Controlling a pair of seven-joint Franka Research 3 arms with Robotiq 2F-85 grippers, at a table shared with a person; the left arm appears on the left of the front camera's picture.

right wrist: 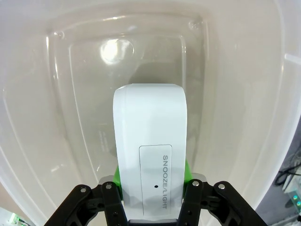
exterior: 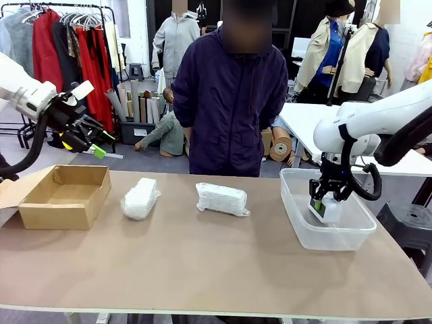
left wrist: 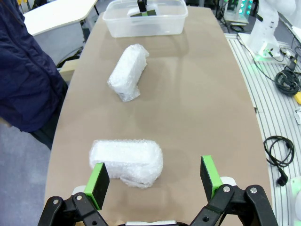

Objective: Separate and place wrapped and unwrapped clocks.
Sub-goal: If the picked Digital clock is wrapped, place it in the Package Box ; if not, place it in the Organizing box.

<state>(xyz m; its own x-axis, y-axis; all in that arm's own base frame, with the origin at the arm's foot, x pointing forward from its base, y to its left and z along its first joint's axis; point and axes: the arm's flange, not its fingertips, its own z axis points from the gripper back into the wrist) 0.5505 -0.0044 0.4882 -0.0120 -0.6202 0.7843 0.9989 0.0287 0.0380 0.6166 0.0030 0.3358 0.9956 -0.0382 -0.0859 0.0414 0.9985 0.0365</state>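
Note:
Two bubble-wrapped clocks lie on the brown table: one [exterior: 140, 198] left of centre, the other [exterior: 222, 198] in the middle. From the left wrist they appear near [left wrist: 127, 161] and farther off [left wrist: 127, 71]. My left gripper [exterior: 93, 143] hangs open in the air above the cardboard box [exterior: 65, 196], its green pads [left wrist: 99, 179] spread wide with nothing between them. My right gripper [exterior: 322, 202] is down inside the clear plastic tub [exterior: 295, 223], shut on the bare white clock [right wrist: 149, 155], whose top reads SNOOZE/LIGHT.
A person in a dark jacket [exterior: 229, 101] stands at the far edge, facing the table. The open cardboard box sits at the table's left end, the tub [left wrist: 143, 21] at its right end. Cables [left wrist: 282, 155] lie on the ridged metal platform beside the table.

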